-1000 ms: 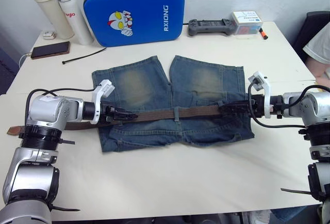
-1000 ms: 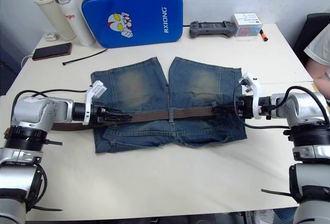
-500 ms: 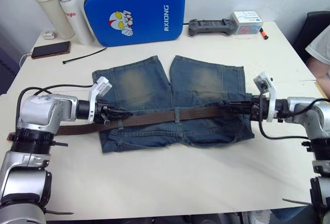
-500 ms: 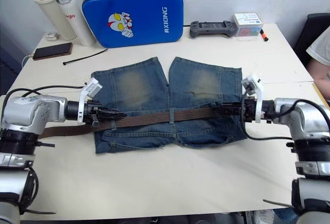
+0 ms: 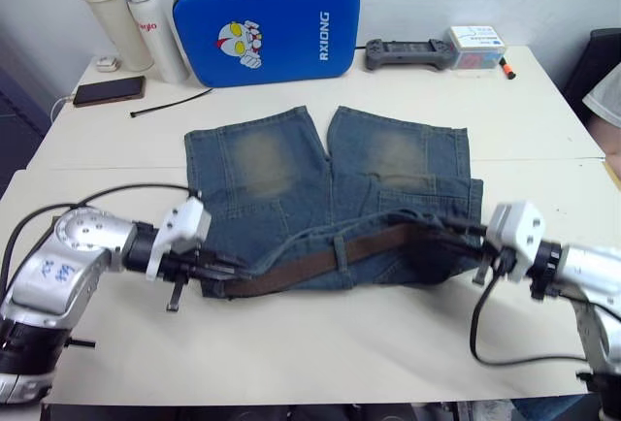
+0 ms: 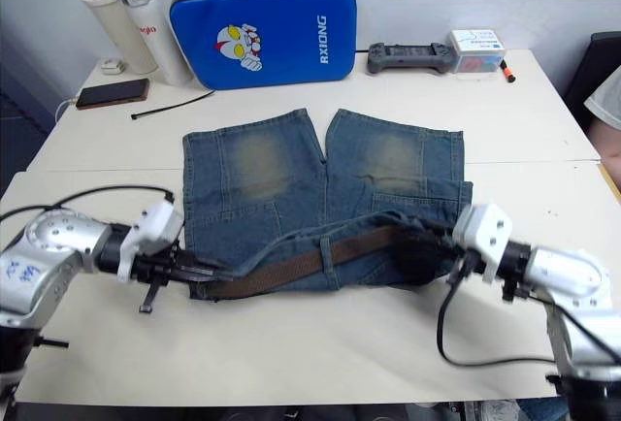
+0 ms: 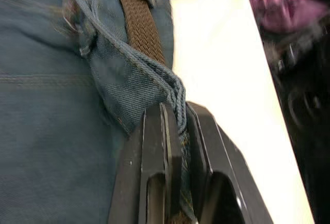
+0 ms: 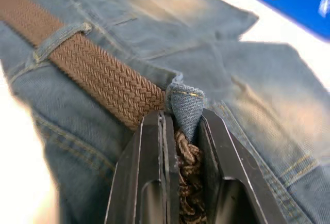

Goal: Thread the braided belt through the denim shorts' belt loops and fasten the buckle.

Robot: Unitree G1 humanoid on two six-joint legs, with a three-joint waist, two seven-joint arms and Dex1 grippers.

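Note:
The denim shorts (image 5: 262,164) lie flat on the table with the legs pointing away from me. Their waistband is pulled up and bunched toward the near edge. The braided belt (image 5: 310,264) runs along the waistband under a belt loop (image 8: 59,35). My left gripper (image 7: 178,113) is shut on the waistband's left end, where a sliver of brown strap shows between the fingers (image 7: 154,146). My right gripper (image 8: 183,118) is shut on the braided belt together with a fold of denim at the waistband's right end (image 5: 456,242). The buckle is hidden.
At the back of the table stand a blue pad (image 5: 267,18) and two bottles (image 5: 107,9). A phone (image 5: 109,91), a black cable tie (image 5: 170,103), a controller (image 5: 408,52) and a small box (image 5: 477,41) lie there too. A person's sleeve (image 5: 606,101) shows at the right.
Both grippers have closed on the ends of the waistband and drawn them toward the near edge. This lifted and bunched the waistband with the belt. The camera has also shifted.

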